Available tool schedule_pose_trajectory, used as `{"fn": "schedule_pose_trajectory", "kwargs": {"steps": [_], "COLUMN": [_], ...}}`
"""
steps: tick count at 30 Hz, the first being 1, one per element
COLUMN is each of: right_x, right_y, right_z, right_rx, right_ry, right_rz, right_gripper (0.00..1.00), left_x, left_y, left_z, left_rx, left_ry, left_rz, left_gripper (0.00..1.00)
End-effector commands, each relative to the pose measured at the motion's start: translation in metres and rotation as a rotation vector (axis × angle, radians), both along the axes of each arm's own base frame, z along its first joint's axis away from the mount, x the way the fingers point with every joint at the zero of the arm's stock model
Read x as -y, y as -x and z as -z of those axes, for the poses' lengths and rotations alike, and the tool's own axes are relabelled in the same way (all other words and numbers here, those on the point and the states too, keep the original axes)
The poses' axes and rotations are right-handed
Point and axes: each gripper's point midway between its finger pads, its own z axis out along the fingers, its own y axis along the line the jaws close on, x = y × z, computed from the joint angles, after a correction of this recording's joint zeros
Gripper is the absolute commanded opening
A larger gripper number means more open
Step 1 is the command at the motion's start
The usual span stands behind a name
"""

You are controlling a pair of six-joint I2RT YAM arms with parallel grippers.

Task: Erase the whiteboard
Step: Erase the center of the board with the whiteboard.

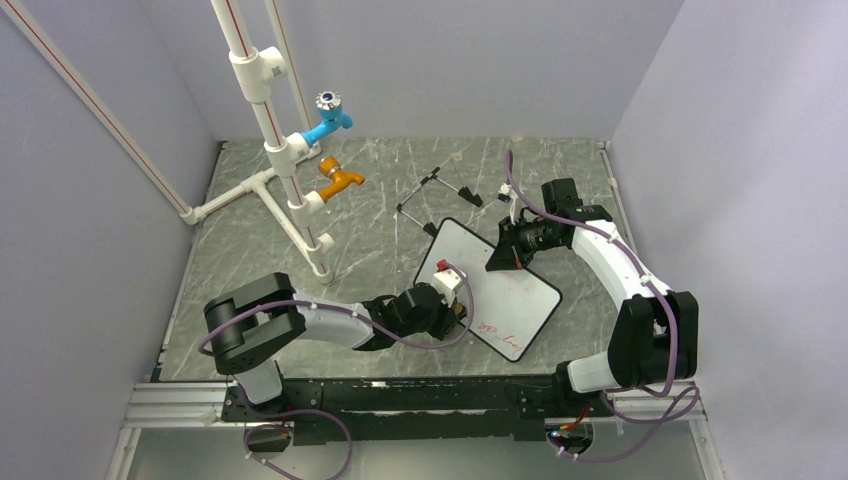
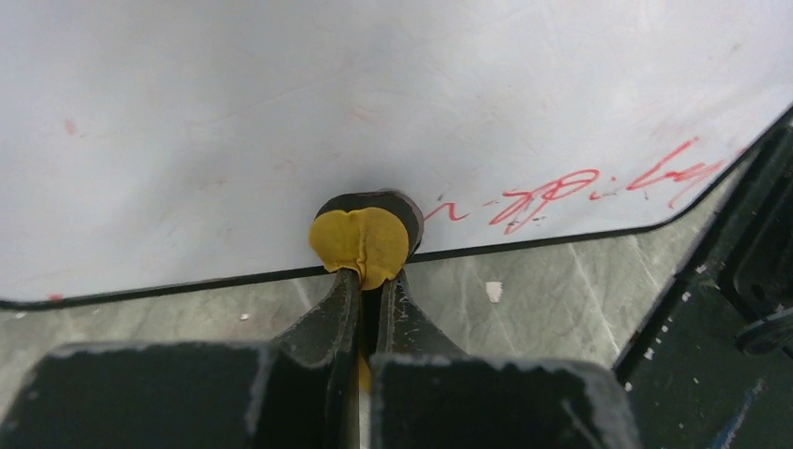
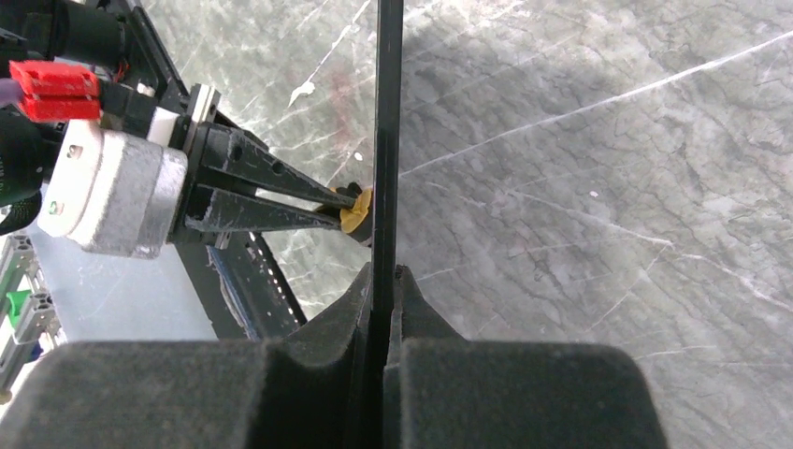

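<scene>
Right claw point(image 3: 383, 285) is pinching tight on the black frame of the board point(image 1: 505, 290), so the board is running straight out ahead of that claw, edge-on to its camera; whether the far edge is resting on the table point(image 3: 608, 187) I can't tell. Left claw point(image 2: 371, 278) is clamping shut on the eraser point(image 2: 360, 241) and pressing the yellow pad onto the white face right at its tips, just above the board's near frame. Red writing point(image 2: 556, 192) is sitting off to the right of the left claw along that same edge, with faint red specks off to its left. To do this well, I'm judging the left claw should be sweeping rightward through the writing under even pressure, staying square to the face so the eraser isn't rolling out of the fingers. The right claw is bracing from the opposite side, so pushing too hard is risking the board twisting in its grip or the pad slipping off over the frame
</scene>
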Motion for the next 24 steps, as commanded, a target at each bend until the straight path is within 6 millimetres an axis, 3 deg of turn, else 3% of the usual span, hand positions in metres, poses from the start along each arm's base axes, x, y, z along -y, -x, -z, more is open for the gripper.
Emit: {"fn": "schedule_pose_trajectory", "kwargs": {"steps": [1, 7, 10, 14, 17, 24], "right_x": [-0.016, -0.013, -0.009, -0.003, -0.001, -0.007], "right_y": [-0.004, -0.011, -0.016, -0.023, -0.024, -0.02], "right_z": [-0.016, -0.014, -0.014, -0.021, -0.022, -0.018], "right_rx": [0.121, 0.051, 0.025, 0.031, 0.024, -0.06], "right_ry": [-0.094, -0.138, -0.167, -0.202, -0.219, -0.284], "right_rz": [-0.109, -0.049, -0.012, 0.039, 0.058, 0.063], "right_gripper": [0.0, 0.0, 0.0, 0.0, 0.0, 0.0], "left_x": [-0.036, -0.045, -0.064, -0.099, -0.111, -0.098], "left_y": [-0.052, -0.063, -0.072, -0.086, -0.089, -0.092], "left_z": [-0.019, -0.076, -0.092, -0.092, -0.09, -0.079], "left_rx": [0.135, 0.324, 0.397, 0.391, 0.41, 0.473], "left_ry": [-0.011, 0.146, 0.199, 0.24, 0.198, 0.226], "left_rz": [-0.274, -0.285, -0.308, -0.35, -0.348, -0.296], "left_gripper": [0.0, 0.0, 0.0, 0.0, 0.0, 0.0]}}
